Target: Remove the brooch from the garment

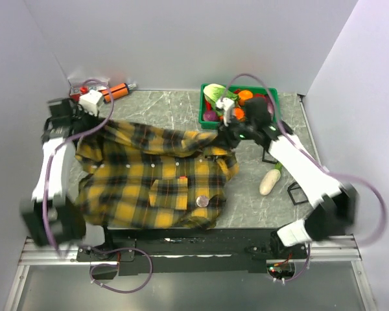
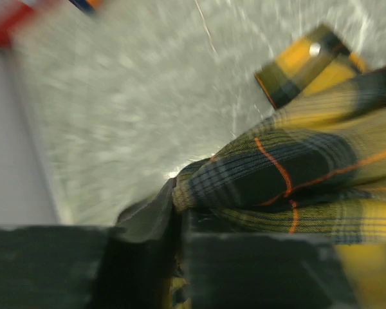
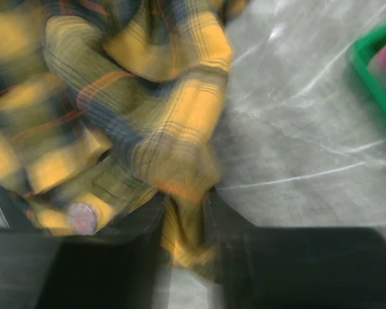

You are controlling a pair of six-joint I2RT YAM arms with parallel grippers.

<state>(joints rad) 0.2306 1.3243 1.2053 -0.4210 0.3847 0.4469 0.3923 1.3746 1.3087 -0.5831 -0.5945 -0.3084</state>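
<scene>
- The left arm [image 1: 52,168] stretches along the left edge of the tabletop [image 1: 175,107] toward the far left corner. The left fingers [image 2: 257,264] are pressed together on a fold of the garment [image 1: 149,181], with the cloth pinched in the narrow gap between them.
- The garment lies spread over the middle and the left of the tabletop and comes close to the near edge. We judge it soft, light and limp. It will wrinkle and slide, so it needs a hold on both sides to stay flat.
- The brooch [image 1: 201,201] sits on the cloth just right of the chest pocket [image 1: 170,191], toward the near edge. We judge it small, hard and probably smooth, so it is best taken by its rim and pulled gently, because a pin could tear the fabric. We cannot see how it is fastened.
- The right arm [image 1: 298,162] bends from the near right corner toward the middle of the tabletop. The right fingers [image 3: 289,264] are clamped on a bunched fold at the garment's far right part. We think one pair of fingers must release the cloth before it can take the brooch.
</scene>
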